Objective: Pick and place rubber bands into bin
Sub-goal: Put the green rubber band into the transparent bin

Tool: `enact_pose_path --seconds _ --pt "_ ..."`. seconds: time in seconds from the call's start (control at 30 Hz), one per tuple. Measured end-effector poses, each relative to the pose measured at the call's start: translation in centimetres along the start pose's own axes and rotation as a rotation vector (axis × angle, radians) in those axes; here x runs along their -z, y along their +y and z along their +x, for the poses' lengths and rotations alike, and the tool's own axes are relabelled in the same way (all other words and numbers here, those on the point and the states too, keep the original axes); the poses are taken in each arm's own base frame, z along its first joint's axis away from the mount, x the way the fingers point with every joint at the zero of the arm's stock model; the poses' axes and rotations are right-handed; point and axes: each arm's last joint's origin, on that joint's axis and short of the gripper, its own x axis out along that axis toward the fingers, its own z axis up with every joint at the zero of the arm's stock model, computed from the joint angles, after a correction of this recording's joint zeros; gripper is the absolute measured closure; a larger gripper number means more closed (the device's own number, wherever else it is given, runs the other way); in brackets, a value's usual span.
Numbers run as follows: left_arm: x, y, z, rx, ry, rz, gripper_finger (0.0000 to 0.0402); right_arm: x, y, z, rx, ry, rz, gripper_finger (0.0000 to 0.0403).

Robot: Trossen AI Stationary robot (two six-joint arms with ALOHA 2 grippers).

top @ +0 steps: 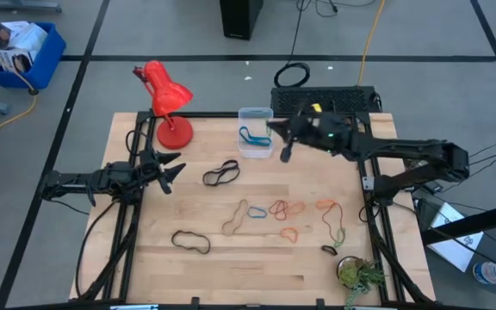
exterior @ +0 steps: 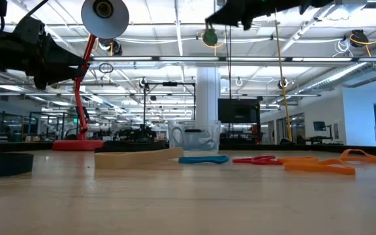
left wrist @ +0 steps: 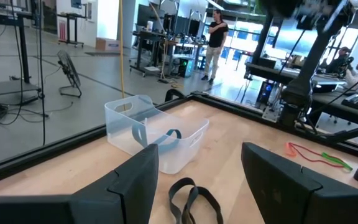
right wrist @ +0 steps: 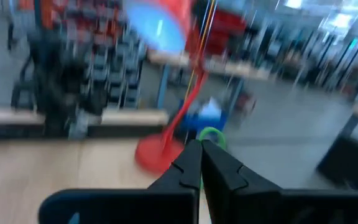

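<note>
The clear bin (top: 255,131) stands near the table's far edge with a blue rubber band (top: 252,135) inside; it also shows in the left wrist view (left wrist: 151,134). My right gripper (top: 279,136) hangs high beside the bin's right side, shut on a green rubber band (exterior: 210,37). Several rubber bands lie flat on the wood: black (top: 221,174), black (top: 190,242), tan (top: 235,217), red (top: 279,208) and orange (top: 288,233). At the left edge my left gripper (top: 169,170) waits open, and a black band (left wrist: 194,202) lies ahead of its fingers. My right gripper pinches the green rubber band at one spot of its loop (right wrist: 209,138) between its two shut fingertips (right wrist: 191,155). The fingers lie level, coming from the table's right side. The band hangs as a small slack loop (exterior: 210,37) below the tips, well clear of the table.
A red desk lamp (top: 166,103) stands at the far left, close to the bin. A black box (top: 325,99) sits beyond the far edge behind the right arm. A small plant (top: 360,275) fills the near right corner. Bare wood lies between lamp and bands.
</note>
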Motion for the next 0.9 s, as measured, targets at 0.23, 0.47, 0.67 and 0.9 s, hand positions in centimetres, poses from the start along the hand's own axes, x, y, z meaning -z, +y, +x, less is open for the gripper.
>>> enact_pose_path --seconds 0.23,0.47,0.67,0.9 --pt "0.0 0.0 0.0 0.000 0.000 0.006 0.0165 -2.3 -0.7 -0.5 0.045 -0.135 -0.097 0.0403" --pt "0.0 0.0 0.0 0.000 -0.001 0.006 0.0165 -4.8 -2.1 1.6 0.068 -0.011 -0.111 0.0403" --pt "0.0 0.0 0.0 0.000 -0.003 0.005 0.0165 -5.8 -3.7 5.0 0.080 0.134 -0.095 0.0403" --pt "0.0 0.0 0.0 0.000 -0.002 -0.006 0.0165 -1.5 -5.8 8.8 0.123 0.320 -0.052 0.0403"
